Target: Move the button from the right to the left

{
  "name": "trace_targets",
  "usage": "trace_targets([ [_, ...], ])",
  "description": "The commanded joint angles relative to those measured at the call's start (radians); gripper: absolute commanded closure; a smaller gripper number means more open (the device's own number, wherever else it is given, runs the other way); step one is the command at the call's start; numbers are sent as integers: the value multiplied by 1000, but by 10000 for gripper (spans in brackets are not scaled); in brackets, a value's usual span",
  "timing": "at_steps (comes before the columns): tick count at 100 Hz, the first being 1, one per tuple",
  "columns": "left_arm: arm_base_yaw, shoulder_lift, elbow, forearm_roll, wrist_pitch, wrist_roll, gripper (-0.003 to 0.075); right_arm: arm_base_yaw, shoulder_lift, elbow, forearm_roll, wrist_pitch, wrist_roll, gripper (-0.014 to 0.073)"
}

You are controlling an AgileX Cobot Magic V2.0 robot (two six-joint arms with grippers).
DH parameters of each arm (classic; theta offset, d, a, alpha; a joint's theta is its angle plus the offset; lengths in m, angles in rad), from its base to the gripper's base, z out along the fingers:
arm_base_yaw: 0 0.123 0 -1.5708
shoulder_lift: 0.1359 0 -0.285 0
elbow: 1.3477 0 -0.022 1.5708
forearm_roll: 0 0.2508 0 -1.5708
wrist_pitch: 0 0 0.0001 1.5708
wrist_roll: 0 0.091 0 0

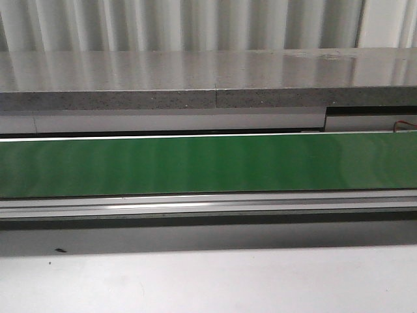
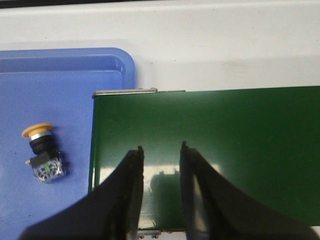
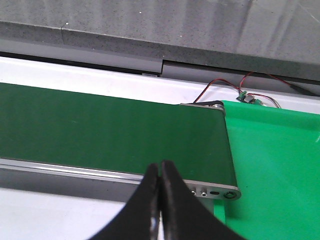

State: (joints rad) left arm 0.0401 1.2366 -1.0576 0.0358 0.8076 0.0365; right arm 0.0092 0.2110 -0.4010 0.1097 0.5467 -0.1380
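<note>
Corrugated pale wall [image 1: 195,23] behind; grey speckled stone ledge [image 1: 195,78] along the far edge of the work area. Green conveyor belt [image 1: 208,163] running the full width in the front view, bordered by an aluminium rail [image 1: 208,205] on the near side, with bare white tabletop [image 1: 208,280] toward the near edge. No arms or button visible from the front.

Left wrist view: blue tray [image 2: 60,75] lying just beside the belt's end [image 2: 200,145], on white surface. Button [image 2: 42,152] resting on its side inside the tray, yellow-orange cap pointing away from the contact block, well clear of the tray rim, apart from the belt. Left gripper [image 2: 161,150] hovering over the belt end, jaws spread with a clear gap, empty. Nothing between fingers and belt.

Right wrist view: opposite belt end [image 3: 125,135] meeting a bright green tray [image 3: 275,165]. Red and black wires [image 3: 220,85] and a small circuit board [image 3: 248,98] at the tray's far side. Right gripper [image 3: 160,167] above the rail near the belt end, fingertips pressed together, holding nothing.
</note>
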Motion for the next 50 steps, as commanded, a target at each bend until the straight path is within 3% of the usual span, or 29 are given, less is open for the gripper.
trace_targets([
  [1,-8,-54,22,-36,-93,-14,547,0,8,-24,-10,-80,-4,642],
  [12,-8,-116,120,-67,-183,-14,576,0,8,-24,-10,-80,-4,642],
  [30,-8,-274,295,-70,-301,-14,740,0,8,-24,-10,-80,-4,642],
  [50,-8,-500,437,-70,-346,-7,741,0,8,-24,-10,-80,-4,642],
])
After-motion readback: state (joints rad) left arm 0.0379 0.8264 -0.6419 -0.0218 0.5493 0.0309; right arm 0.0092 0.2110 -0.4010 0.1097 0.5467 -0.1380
